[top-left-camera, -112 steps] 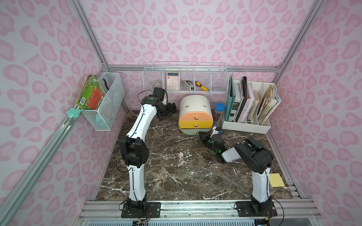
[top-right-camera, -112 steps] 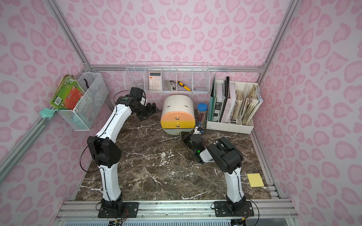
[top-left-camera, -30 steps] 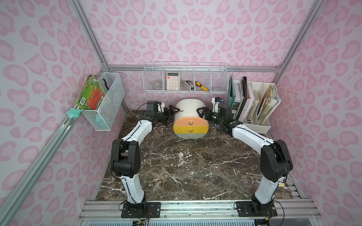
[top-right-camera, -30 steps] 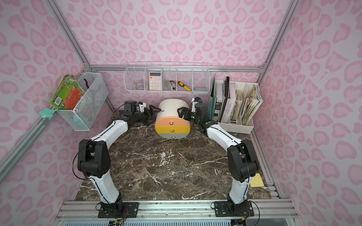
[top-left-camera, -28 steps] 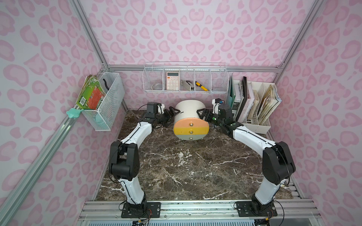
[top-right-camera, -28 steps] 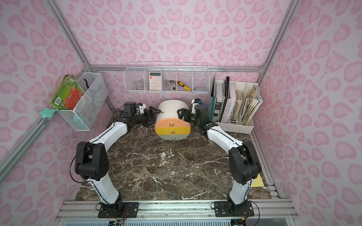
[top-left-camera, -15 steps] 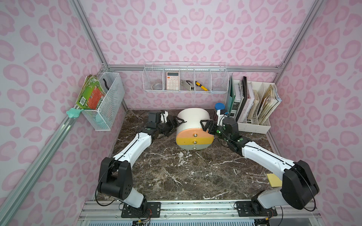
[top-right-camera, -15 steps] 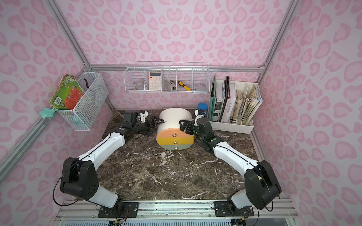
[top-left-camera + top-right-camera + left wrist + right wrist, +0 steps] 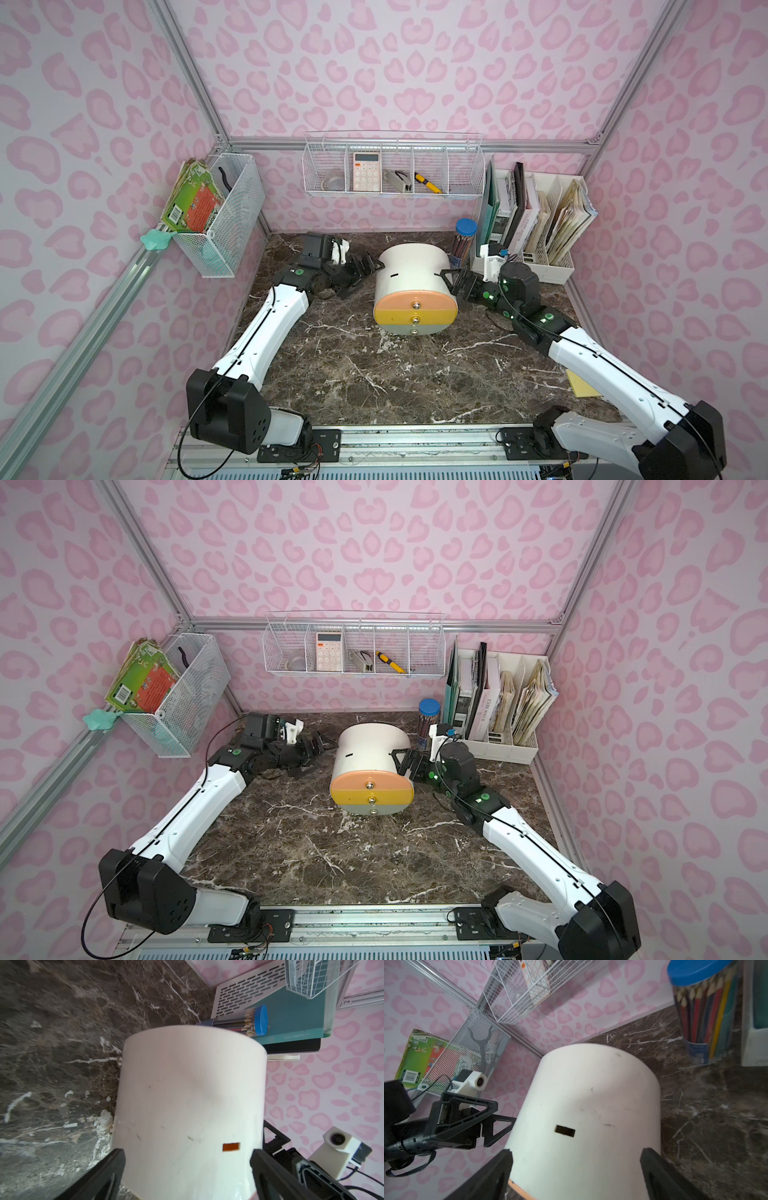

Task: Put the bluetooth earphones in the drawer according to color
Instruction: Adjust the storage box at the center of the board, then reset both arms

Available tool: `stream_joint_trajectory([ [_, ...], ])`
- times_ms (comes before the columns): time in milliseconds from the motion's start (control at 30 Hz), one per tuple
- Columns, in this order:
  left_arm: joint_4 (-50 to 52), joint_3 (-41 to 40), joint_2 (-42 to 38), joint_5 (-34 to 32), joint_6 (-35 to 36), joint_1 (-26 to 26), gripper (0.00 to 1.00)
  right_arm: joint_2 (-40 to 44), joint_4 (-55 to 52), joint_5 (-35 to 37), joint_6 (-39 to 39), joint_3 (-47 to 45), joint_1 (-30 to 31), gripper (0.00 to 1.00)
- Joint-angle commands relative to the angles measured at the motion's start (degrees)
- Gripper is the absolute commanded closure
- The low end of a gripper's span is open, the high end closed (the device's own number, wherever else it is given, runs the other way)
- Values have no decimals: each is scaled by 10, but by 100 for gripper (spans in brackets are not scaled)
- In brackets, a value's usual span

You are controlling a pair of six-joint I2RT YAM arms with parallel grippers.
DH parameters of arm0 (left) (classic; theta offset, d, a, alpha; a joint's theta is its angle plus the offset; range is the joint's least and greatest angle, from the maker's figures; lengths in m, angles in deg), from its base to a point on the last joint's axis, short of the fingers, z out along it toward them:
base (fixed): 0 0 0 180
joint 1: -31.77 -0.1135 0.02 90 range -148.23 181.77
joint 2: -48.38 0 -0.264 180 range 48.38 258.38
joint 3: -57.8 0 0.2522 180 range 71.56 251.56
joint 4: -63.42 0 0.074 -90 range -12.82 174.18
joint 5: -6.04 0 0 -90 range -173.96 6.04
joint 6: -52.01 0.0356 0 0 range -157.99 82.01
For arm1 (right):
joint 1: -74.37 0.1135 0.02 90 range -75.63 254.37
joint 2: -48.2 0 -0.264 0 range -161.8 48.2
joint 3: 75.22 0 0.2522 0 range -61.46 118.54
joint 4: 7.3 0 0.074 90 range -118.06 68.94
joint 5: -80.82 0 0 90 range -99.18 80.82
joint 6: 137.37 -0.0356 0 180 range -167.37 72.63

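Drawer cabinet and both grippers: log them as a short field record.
drawer: upright on the table, white shell
fronts: peach, yellow, grey-green, all shut
left gripper: open, fingertips at the drawer's left wall
right gripper: open, fingertips at its right wall
earphones: none in view
behind: pencil tub, file rack

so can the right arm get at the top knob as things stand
Probably, after swinging round: its open fingers sit beside the cabinet, and the top knob faces front with nothing before it.
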Motion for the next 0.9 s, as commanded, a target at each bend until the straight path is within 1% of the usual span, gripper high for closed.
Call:
stream_joint_trajectory([
  [0,98,17,-19,-35,38,-15,1,34,-72,9,34,12,-26,2],
  [100,139,28,-51,-77,55,-18,1,81,-109,45,77,13,-47,2],
  [200,169,17,-93,-134,62,-18,1,120,-139,94,121,8,-64,2],
  [267,171,-11,-136,-176,62,-18,1,147,-143,129,154,-9,-75,2],
  [333,148,-50,-179,-208,64,-18,1,174,-126,157,190,-38,-84,2],
  [433,102,-109,-236,-281,70,-18,1,231,-47,174,259,-116,-88,2],
  [533,50,-163,-278,-370,100,-18,1,307,64,227,307,-217,-92,2],
  [600,20,-188,-281,-431,119,-18,1,356,139,269,327,-289,-104,2],
  [667,-4,-202,-260,-475,132,-22,1,387,188,291,334,-344,-135,2],
  [733,-14,-203,-224,-482,136,-40,1,390,216,272,328,-379,-185,2],
  [800,-11,-193,-178,-490,111,-63,1,369,254,209,305,-409,-249,2],
  [867,-32,-190,-134,-492,113,-70,1,340,304,152,280,-438,-308,2],
])
